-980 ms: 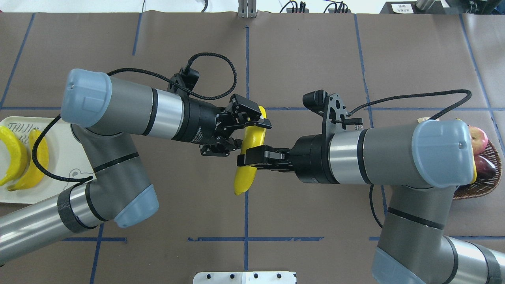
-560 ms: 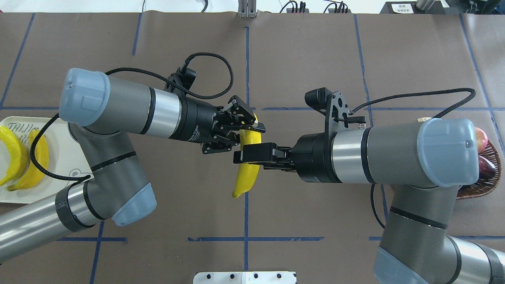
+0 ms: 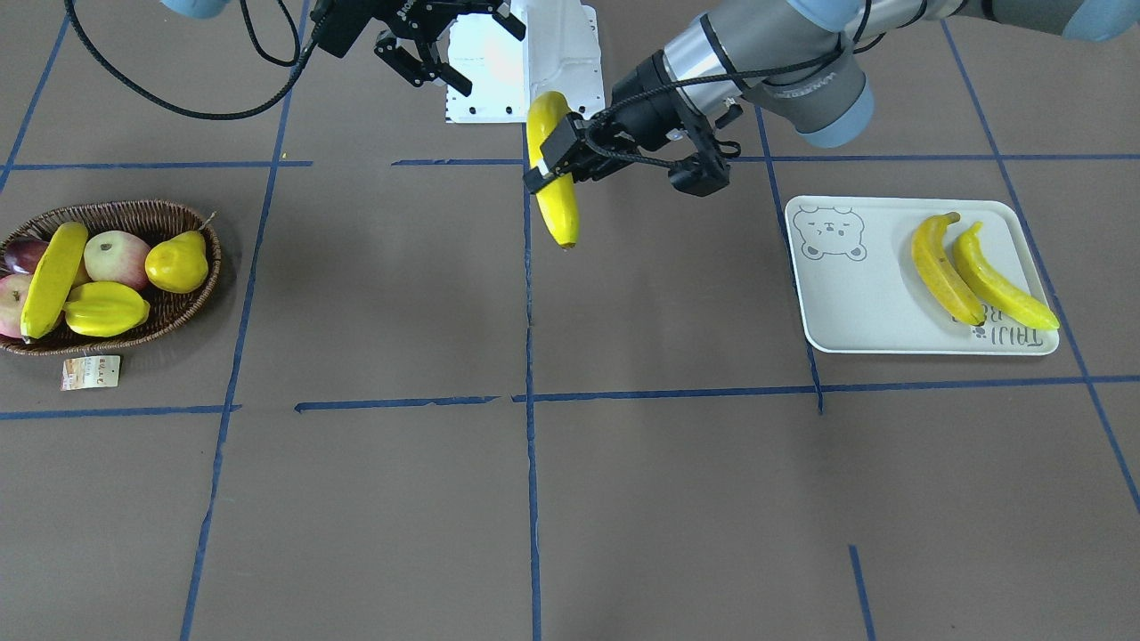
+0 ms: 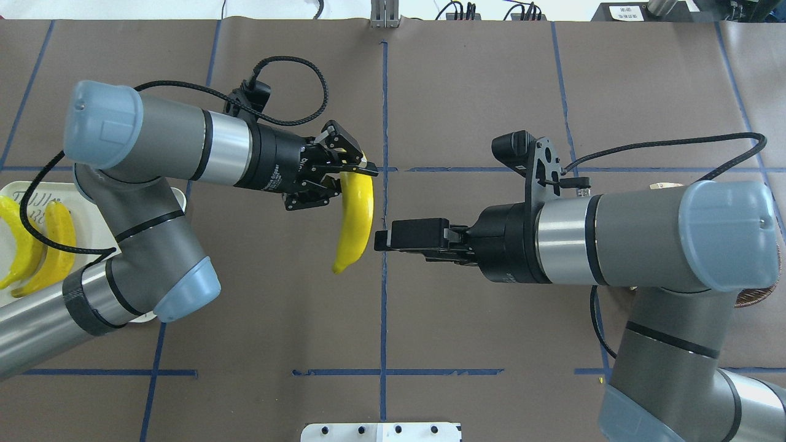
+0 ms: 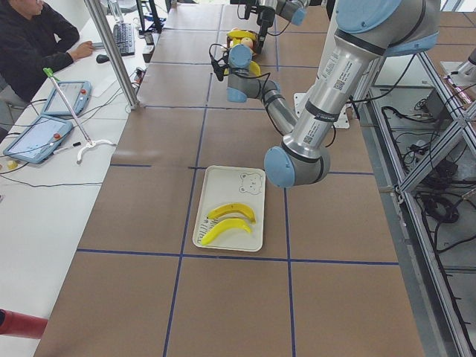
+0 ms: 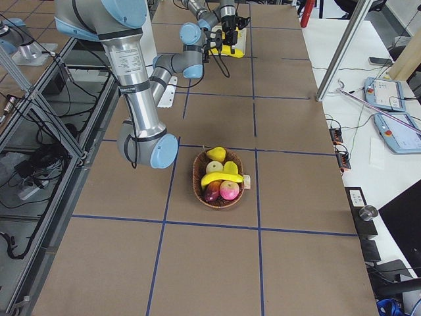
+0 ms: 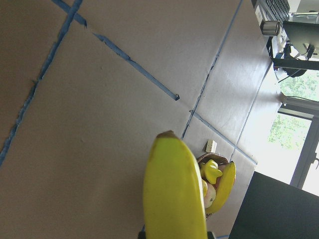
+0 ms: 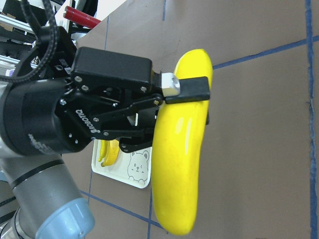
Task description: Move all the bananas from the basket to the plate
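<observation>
while the left gripper keeps the banana, the right one has let go

since the handover is done, the held banana [image 4: 355, 215] sits in the left gripper [image 4: 353, 167] alone, above the middle of the table [image 4: 466, 92]. the fingers pinch it near its upper end. the rest of its curved body hangs free below them, tip towards the robot's side.

the right gripper [image 4: 381, 240] stands just beside the banana's lower half, apart from it, and the front view shows its jaws spread with nothing between them.

a moment ago both grippers were on this banana, the right one clamped round its middle. now the right has released and drawn back towards its own side. the left arm has swung the fruit a little towards the plate [image 3: 877, 294].

two bananas [image 3: 941, 267] lie side by side on the plate's lettered end. one more banana [image 3: 52, 278] lies in the basket [image 3: 178, 312], beside a pear [image 3: 176, 263] and a starfruit [image 3: 105, 307].
</observation>
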Controlling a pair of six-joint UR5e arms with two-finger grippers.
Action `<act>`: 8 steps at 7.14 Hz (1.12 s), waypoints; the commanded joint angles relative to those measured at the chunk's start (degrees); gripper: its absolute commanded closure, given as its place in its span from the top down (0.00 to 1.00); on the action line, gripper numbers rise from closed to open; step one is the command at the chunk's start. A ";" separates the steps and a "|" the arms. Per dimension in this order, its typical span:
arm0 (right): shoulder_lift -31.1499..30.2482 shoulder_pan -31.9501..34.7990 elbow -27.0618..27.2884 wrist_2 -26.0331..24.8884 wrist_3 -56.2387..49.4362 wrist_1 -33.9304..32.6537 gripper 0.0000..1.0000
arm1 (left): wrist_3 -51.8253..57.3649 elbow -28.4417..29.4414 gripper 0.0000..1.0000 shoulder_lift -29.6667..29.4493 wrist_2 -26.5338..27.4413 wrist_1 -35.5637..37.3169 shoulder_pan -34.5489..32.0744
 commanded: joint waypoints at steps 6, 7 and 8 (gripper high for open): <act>-12.15 8.05 1.47 1.64 -0.26 -0.36 1.00 | 31.56 -3.71 0.00 31.82 7.24 8.45 -6.99; -12.15 8.66 0.85 1.55 -0.18 -0.27 1.00 | 32.91 -2.31 0.00 33.24 10.48 8.46 -6.55; -12.67 9.45 0.76 1.64 -0.18 -0.35 1.00 | 34.22 -1.60 0.00 33.52 10.78 8.63 -6.46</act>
